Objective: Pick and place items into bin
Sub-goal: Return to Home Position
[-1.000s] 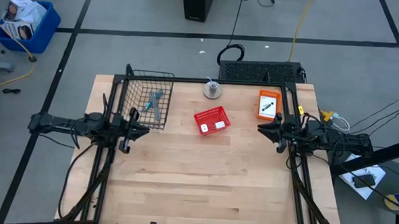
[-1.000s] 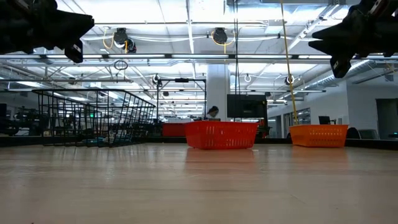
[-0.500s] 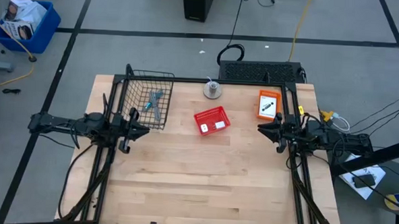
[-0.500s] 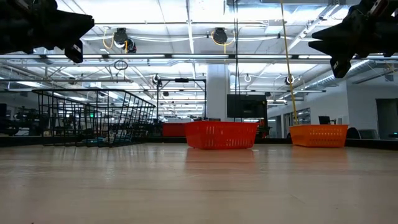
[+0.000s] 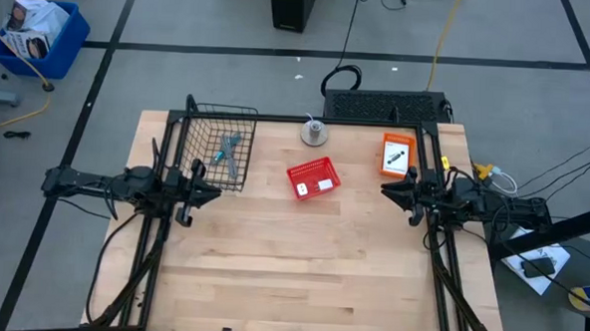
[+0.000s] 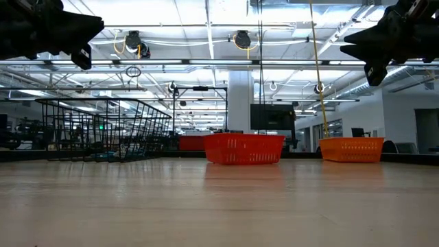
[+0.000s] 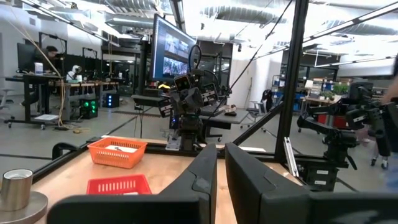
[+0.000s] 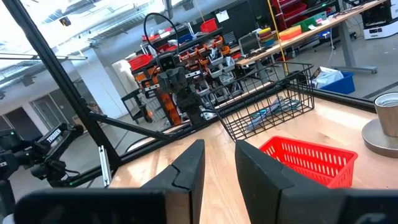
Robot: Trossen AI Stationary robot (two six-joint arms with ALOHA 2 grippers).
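My left gripper (image 5: 214, 192) hovers above the table near its left edge, just in front of a black wire basket (image 5: 221, 142) that holds two grey and teal stick-like tools (image 5: 228, 151). Its fingers are shut, with only a thin slit between them (image 7: 221, 168). My right gripper (image 5: 384, 192) hovers near the right edge, a little open (image 8: 219, 165). It is in front of an orange basket (image 5: 398, 155) holding one white packet with black print. A red basket (image 5: 312, 178) at the table's middle holds two tiny white blocks (image 5: 324, 185). All three baskets rest on their bases.
A metal cylinder on a round base (image 5: 314, 133) stands at the far edge, between the wire basket and the orange basket. The near half of the wooden table (image 5: 300, 276) carries nothing. Both arms hang high above the table in the low view (image 6: 68, 31).
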